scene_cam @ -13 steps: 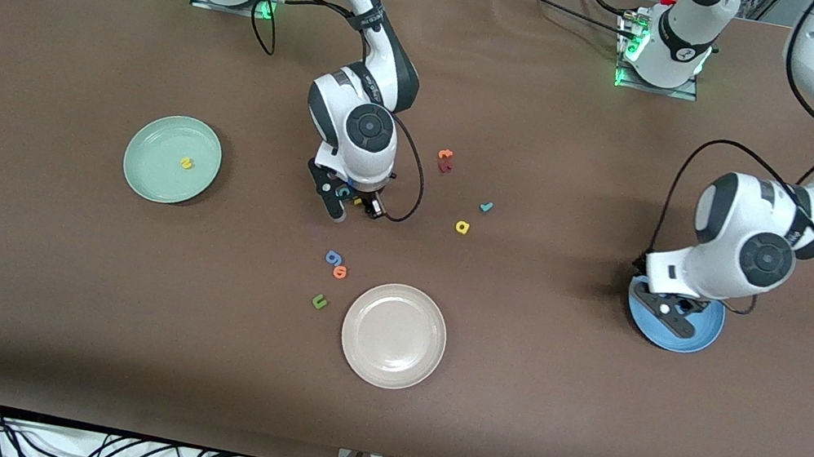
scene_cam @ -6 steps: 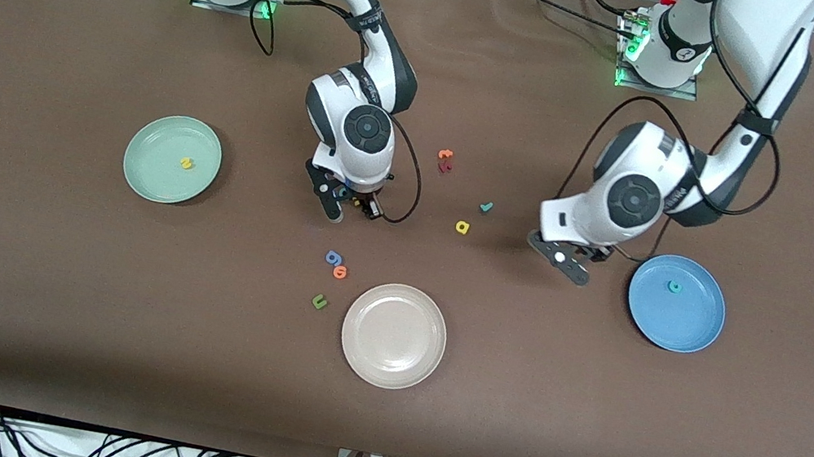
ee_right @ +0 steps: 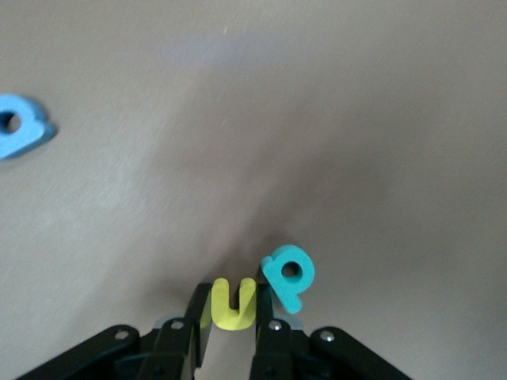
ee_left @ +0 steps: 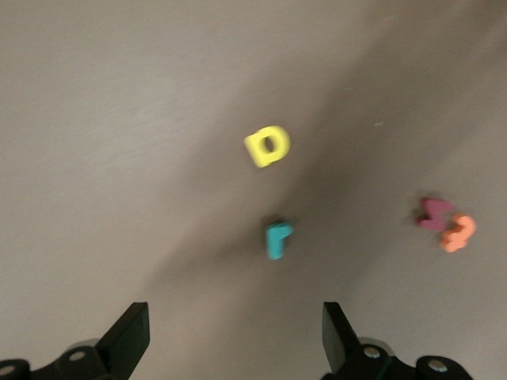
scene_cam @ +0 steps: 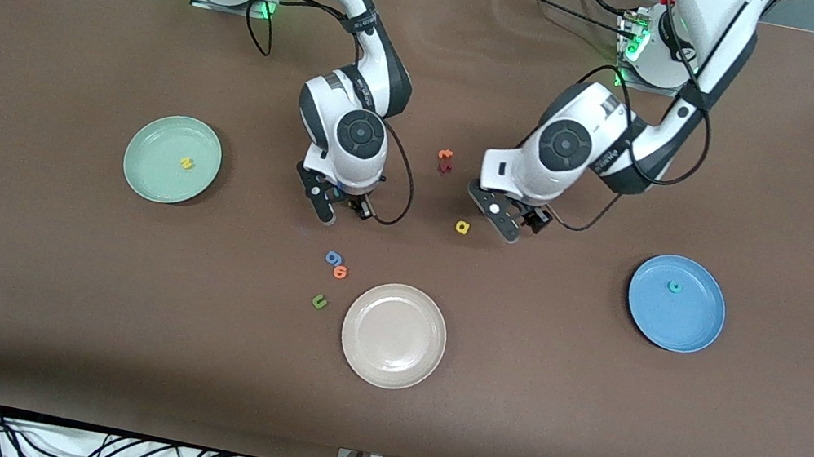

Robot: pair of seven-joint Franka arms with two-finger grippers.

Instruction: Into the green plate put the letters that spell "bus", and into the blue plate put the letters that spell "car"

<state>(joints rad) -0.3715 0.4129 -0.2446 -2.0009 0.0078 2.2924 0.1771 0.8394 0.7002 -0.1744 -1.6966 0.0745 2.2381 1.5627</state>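
Note:
My right gripper [scene_cam: 343, 205] is low at the table's middle, shut on the yellow u [ee_right: 233, 304]. The teal b [ee_right: 289, 277] lies right beside one finger. Open and empty, my left gripper [scene_cam: 505, 222] hangs over the teal r [ee_left: 277, 239], which the front view hides. The yellow a [scene_cam: 462, 227] lies just beside it, toward the right arm's end. The green plate [scene_cam: 147, 173] holds a small yellow letter [scene_cam: 186, 163]. In the blue plate [scene_cam: 688, 329] lies the teal c [scene_cam: 673, 286].
An orange letter [scene_cam: 445, 155] and a dark red letter [scene_cam: 444, 168] lie together between the two grippers. The blue g [scene_cam: 333, 258], orange o [scene_cam: 340, 272] and green u [scene_cam: 319, 301] lie nearer the camera, beside a beige plate [scene_cam: 389, 366].
My left arm swung from the blue plate toward the table's middle, leaving the teal c in the plate, and its fingers spread. My right gripper's fingers closed on the yellow u.

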